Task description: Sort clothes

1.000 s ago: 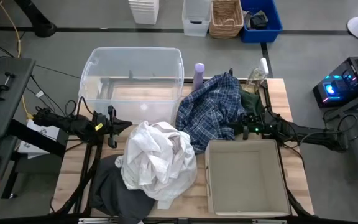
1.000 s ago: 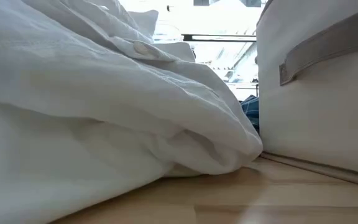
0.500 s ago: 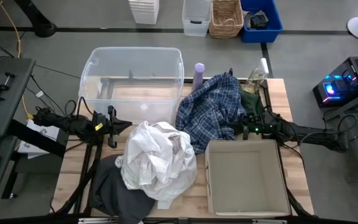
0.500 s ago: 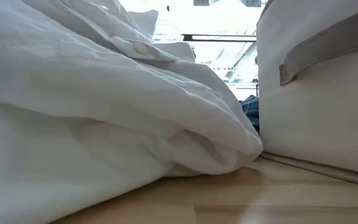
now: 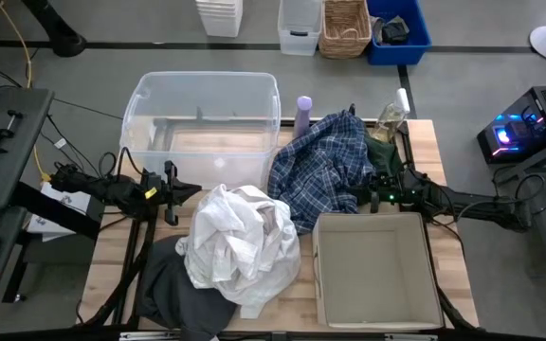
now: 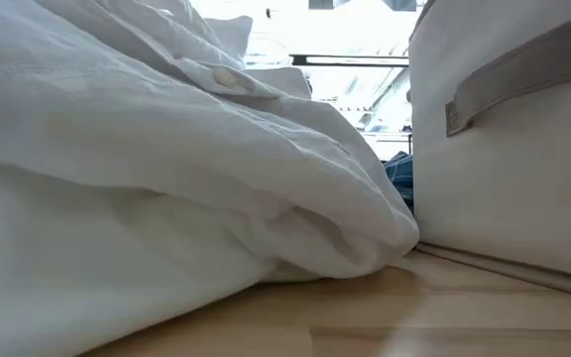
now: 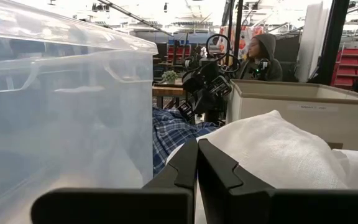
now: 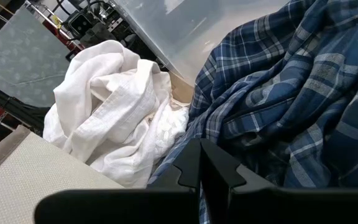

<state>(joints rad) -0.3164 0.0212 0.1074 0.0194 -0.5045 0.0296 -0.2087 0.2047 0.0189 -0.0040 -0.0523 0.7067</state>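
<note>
From above, the clothes lie heaped across the middle of the surface [image 5: 102,256], apparently dumped there to be drawn off one at a time. The white pile [image 5: 240,242] sits near six o'clock from the clear plastic bin [image 5: 203,118], overlapping a dark grey garment [image 5: 173,289] at the near left edge. The blue-and-white plaid shirt [image 5: 325,166] spreads at about one o'clock from the white pile, with a dark green garment [image 5: 384,152] just beside it at three o'clock. A cream fabric box [image 5: 375,270] stands at five o'clock from the plaid; with the clear bin it probably serves as a sorting destination. The lilac bottle [image 5: 303,116] stands between bin and plaid. The left pincer [image 5: 171,194] waits between ten and eleven o'clock of the white pile; the right pincer [image 5: 379,196] waits at the plaid's right edge.

At table height, white cloth fills the left and the box wall [image 6: 509,149] the right, with a scrap of plaid [image 6: 400,178] between.

The left wrist view shows that arm's fingers [image 7: 180,171] pressed together, holding nothing, aimed between bin and white cloth. A person [image 7: 260,59] sits far behind.

The right wrist view shows its fingers [image 8: 191,165] likewise together and empty, resting low over plaid folds, well placed to open and pinch that shirt first.
</note>
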